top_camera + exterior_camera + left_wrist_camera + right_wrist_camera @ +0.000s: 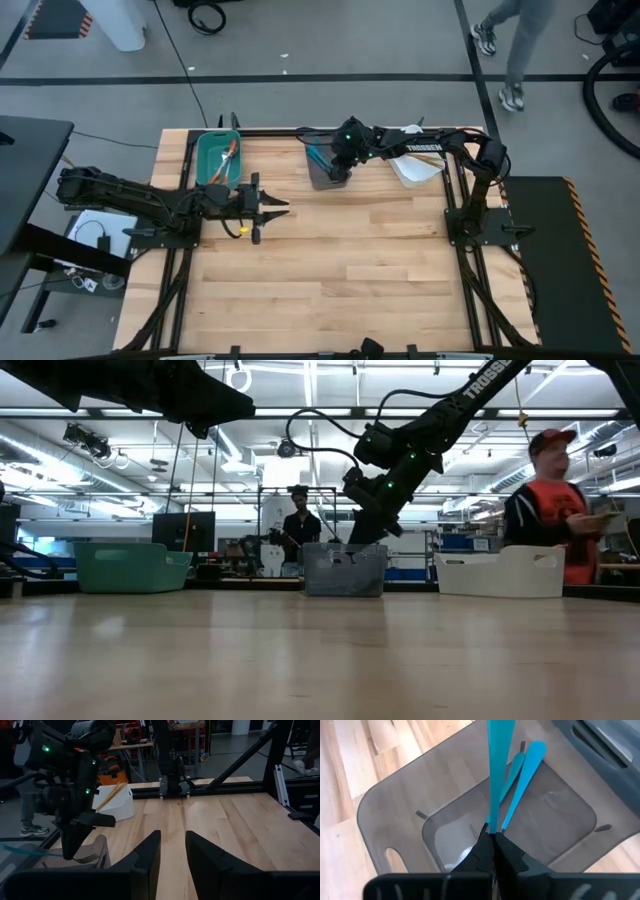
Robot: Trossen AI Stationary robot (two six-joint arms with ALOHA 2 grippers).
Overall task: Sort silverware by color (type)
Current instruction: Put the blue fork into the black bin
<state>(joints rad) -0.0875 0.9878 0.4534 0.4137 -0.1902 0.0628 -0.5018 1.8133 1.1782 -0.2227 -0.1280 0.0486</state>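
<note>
Right gripper [492,836]: your right arm reaches across the far side of the counter and hangs straight over the grey bin [326,170], at about 12 o'clock on the counter. Its fingers are clenched tight on the handle of a bright blue fork [495,765], which hangs down into the bin.

Blue forks in the grey bin [522,770]: two more blue handles lie on the bin floor, leaning against each other just beside the one you're holding. You can also see a set of silvery tines [87,857] poking up inside the bin in the left wrist view.

Left gripper [283,208]: parked at about 9 o'clock on the counter [340,270], pointing toward the middle. The fingers [145,857] stand partly apart with nothing between them, just bare wood beyond.

Teal bin [218,157]: sits at roughly 10 to 11 o'clock, with orange-handled forks [228,155] lying inside it.

White bin [415,165]: at around 1 o'clock, partly under your right arm. Golden-tan handles [111,796] stick up out of it at a slant in the left wrist view.

Background: a person in a red vest and cap [555,500] stands beyond the counter, and another person [299,525] farther back.
</note>
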